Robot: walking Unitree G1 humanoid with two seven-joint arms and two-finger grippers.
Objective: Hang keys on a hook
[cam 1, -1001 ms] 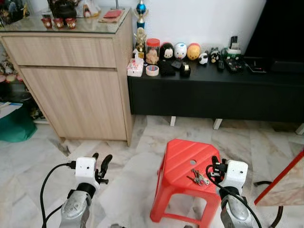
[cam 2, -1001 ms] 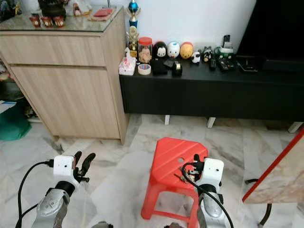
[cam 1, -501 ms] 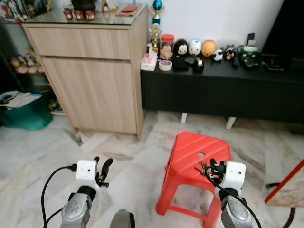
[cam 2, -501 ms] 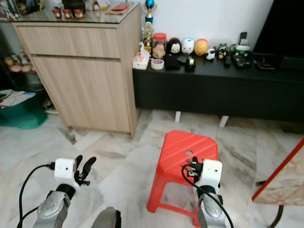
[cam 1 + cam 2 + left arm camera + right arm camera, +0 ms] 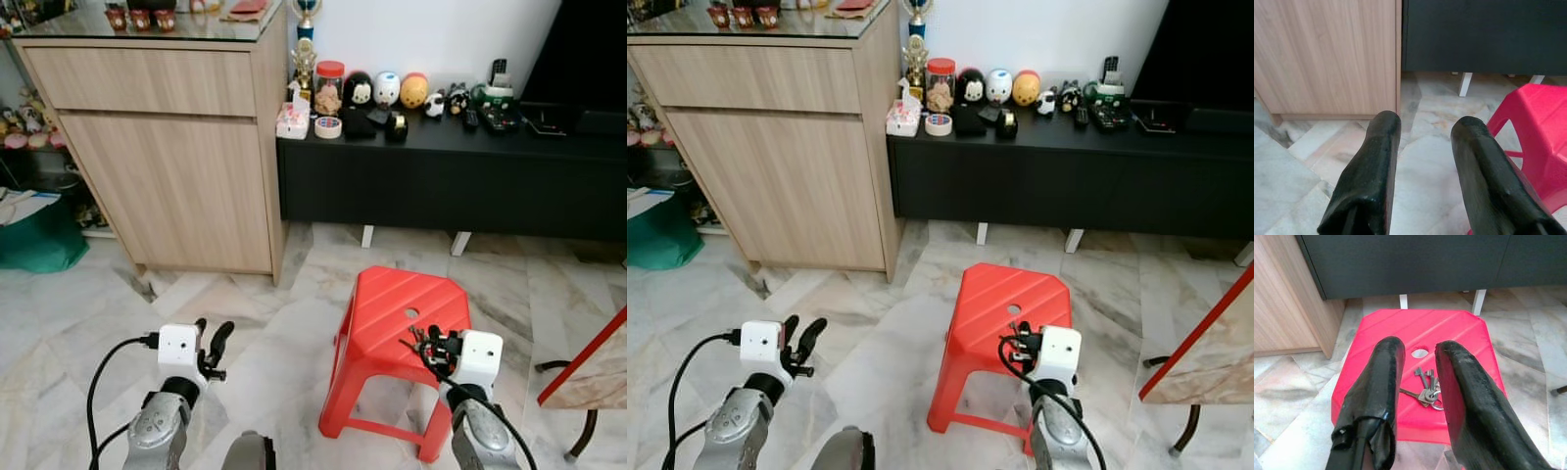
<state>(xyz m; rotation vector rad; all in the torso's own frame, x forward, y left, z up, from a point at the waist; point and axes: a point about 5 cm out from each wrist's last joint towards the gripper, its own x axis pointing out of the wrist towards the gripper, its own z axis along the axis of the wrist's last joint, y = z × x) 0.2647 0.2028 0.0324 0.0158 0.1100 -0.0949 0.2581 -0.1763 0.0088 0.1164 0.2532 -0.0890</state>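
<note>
A bunch of silver keys lies flat on the red plastic stool, near the round hole in its seat. My right gripper hovers just above the stool's near edge. Its fingers are open and point at the keys without touching them; in the right wrist view the keys show in the gap between the fingers. My left gripper is held low over the marble floor to the left of the stool, open and holding nothing.
A light wooden cabinet stands at the back left. Beside it is a low black bench carrying figurines and jars. A green bag lies at far left. A red-edged tabletop juts in at right.
The head camera has swayed, so the whole scene has shifted in the picture. The keys still lie on the stool and both grippers have moved lower.
</note>
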